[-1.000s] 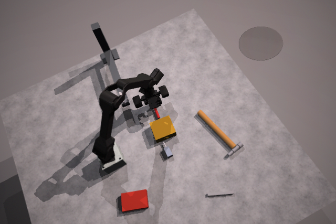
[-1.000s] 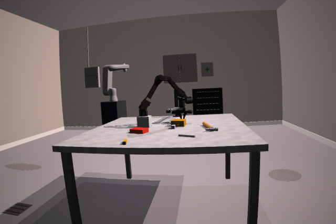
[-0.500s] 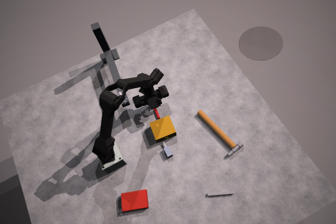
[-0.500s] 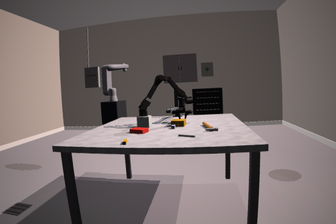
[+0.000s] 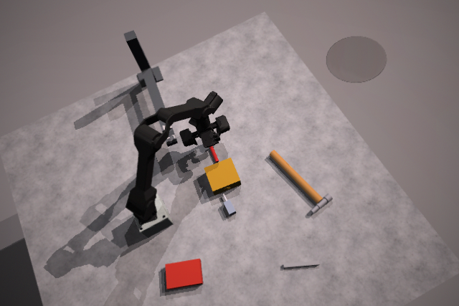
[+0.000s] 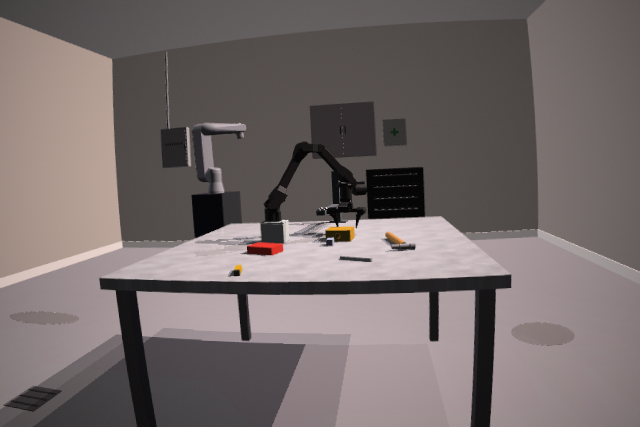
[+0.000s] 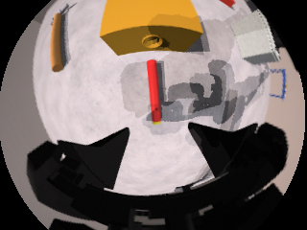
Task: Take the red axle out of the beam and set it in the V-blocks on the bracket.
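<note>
At six o'clock from the end effector [image 5: 210, 144] [image 6: 347, 224] [image 7: 158, 127] in the top view, the red axle [image 5: 214, 154] [image 7: 153, 91] shows as a short, slim rod, its upper end hidden beneath the gripping part. Below it lies the orange beam [image 5: 222, 175] [image 6: 339, 234] [image 7: 151, 24], with a grey-blue block [image 5: 229, 207] [image 6: 329, 241] near its lower side. The hammer [image 5: 296, 177] [image 6: 395, 239] [image 7: 57, 43] lies toward four o'clock from the axle on the worktop [image 5: 259, 236] [image 6: 305, 269] [image 7: 91, 105].

In the exterior view, the fingers point down behind the beam, spread apart; the axle cannot be made out.

In the wrist view, the axle is out of the beam, a smooth red cylinder with a yellow tip at six o'clock. The beam's round hole faces it from twelve o'clock. The end effector is wide open, holding nothing, its fingertips at seven and five o'clock from the axle, apart from it.
</note>
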### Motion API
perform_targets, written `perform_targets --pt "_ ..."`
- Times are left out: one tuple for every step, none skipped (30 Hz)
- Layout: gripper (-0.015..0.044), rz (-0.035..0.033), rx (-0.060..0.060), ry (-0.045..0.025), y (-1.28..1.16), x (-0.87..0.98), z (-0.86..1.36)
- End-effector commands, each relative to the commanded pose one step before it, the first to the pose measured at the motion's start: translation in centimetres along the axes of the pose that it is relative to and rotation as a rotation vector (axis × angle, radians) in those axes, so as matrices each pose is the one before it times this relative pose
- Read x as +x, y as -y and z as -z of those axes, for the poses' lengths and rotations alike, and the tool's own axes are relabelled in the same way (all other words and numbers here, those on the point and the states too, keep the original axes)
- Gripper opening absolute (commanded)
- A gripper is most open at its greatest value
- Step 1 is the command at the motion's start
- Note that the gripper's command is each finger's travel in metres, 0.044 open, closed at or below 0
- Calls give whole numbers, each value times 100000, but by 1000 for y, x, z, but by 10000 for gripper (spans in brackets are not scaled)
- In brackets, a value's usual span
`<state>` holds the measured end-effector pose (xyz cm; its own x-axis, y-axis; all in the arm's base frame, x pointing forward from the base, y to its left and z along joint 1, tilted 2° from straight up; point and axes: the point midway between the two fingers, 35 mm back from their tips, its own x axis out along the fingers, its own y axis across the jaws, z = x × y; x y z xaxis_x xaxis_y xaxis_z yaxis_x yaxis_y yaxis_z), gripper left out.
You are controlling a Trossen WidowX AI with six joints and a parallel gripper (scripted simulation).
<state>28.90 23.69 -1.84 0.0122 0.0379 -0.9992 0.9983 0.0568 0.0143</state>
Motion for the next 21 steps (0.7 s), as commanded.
perform_targets --pt "440 -1339 384 -624 -277 -1011 163" --pt "440 -1 0 0 -1 -151 0" --pt "440 -1 0 0 -1 -150 0" --pt "440 -1 0 0 -1 -150 0" --pt "440 -1 0 0 -1 -149 0" --pt "440 -1 0 0 -1 -149 0" --pt "440 -1 0 0 -1 -149 0" --pt "440 -1 0 0 -1 -149 0" --pt "440 -1 0 0 -1 -148 0" --pt "440 -1 0 0 -1 -148 0" --pt "440 -1 0 0 -1 -148 0" --pt "440 -1 0 0 -1 -148 0" --pt "440 -1 0 0 -1 -148 0" --pt "440 -1 0 0 -1 -148 0" --pt "440 -1 0 0 -1 -148 0" --pt "440 -1 0 0 -1 -147 0" --pt "440 -1 0 0 -1 -147 0" --pt "440 -1 0 0 -1 -148 0" --pt "440 -1 0 0 -1 -148 0" --pt "440 -1 0 0 -1 -147 0" --pt "440 -1 0 0 -1 -147 0"
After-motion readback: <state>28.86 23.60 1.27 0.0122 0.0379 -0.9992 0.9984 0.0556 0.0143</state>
